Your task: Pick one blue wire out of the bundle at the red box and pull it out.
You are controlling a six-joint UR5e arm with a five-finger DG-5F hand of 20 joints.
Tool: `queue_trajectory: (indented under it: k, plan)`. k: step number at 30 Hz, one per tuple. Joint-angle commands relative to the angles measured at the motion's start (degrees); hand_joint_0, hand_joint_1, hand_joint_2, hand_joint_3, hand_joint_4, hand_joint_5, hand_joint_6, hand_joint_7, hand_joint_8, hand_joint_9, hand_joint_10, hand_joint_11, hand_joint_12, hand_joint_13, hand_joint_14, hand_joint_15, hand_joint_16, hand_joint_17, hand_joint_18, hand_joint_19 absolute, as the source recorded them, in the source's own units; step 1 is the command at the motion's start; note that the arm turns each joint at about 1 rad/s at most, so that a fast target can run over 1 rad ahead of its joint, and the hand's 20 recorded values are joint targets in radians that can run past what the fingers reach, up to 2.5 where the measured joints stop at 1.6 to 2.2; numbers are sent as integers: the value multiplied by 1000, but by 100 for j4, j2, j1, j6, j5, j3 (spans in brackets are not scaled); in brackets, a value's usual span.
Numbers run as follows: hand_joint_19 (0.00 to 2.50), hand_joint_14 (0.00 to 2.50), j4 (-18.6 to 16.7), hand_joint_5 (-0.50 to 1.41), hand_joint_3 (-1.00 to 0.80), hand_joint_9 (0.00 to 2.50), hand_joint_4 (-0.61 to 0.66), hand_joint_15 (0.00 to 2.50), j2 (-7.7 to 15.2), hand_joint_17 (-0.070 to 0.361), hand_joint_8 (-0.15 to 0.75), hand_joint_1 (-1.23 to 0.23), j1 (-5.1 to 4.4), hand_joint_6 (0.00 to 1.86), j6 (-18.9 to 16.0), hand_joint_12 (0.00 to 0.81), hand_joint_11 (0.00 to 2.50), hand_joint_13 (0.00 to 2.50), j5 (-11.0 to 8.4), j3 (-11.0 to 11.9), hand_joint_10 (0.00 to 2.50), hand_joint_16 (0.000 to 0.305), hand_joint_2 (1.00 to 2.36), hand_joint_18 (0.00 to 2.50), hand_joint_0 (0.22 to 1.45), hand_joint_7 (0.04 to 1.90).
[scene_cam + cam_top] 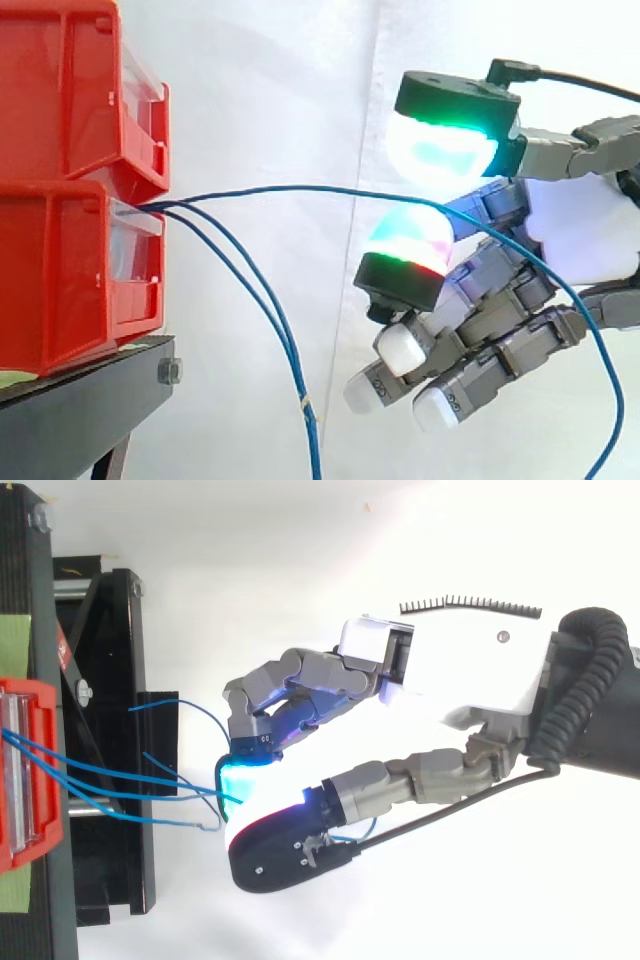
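Several blue wires come out between the two stacked red bins [60, 270] at the left. One blue wire [280, 188] runs almost level to the right and passes between two glowing pads [445, 150] of my hand [580, 230], then trails down in front of the fingers. My hand is partly open around this wire, with it between the thumb and a curled finger. Two other blue wires [260, 290] sag down from the bins. From above, my hand [450, 670] reaches in from the right, its fingertips just off the stand's edge, where the wires [120, 795] meet it.
The red bins [25, 770] rest on a black stand [80, 410] with its frame [110, 680] between bins and hand. A loose blue wire end [185, 705] curls near the curled fingers. A white curtain hangs behind.
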State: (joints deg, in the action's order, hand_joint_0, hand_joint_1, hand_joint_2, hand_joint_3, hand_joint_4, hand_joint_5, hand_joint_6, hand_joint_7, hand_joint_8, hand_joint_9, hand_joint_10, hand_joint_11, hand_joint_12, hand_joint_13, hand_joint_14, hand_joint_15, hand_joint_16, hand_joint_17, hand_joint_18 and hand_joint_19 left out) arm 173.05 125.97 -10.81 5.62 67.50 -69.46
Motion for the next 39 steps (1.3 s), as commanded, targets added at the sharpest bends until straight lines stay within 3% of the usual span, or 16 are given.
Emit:
queue_trajectory:
  k: [1,10,23,33,35,39]
  plan:
    - [313,2,0,-156,-317,786,206,91,-2,139,381,-616,0,844,1,445,552,315,0,2,17,62,1013,436,571,1205]
    - [302,2,0,-157,-184,796,186,93,-2,136,374,-726,0,857,1,441,583,336,0,-6,17,61,1018,455,580,1213]
    - [282,4,27,-149,-108,833,161,100,-2,134,378,-773,0,864,-17,440,610,379,18,-6,18,59,1023,501,605,1265]
    - [279,4,448,-151,-94,843,138,109,-90,133,378,-782,0,869,-17,438,626,388,26,-24,20,59,1023,512,613,1278]
    - [279,3,475,-151,-93,843,137,106,-99,133,378,-782,0,870,-17,437,629,389,35,-59,18,59,1023,513,613,1281]
    - [278,4,457,-152,-91,845,134,105,-239,133,375,-781,0,872,-8,437,615,389,18,-376,20,59,1023,514,613,1272]
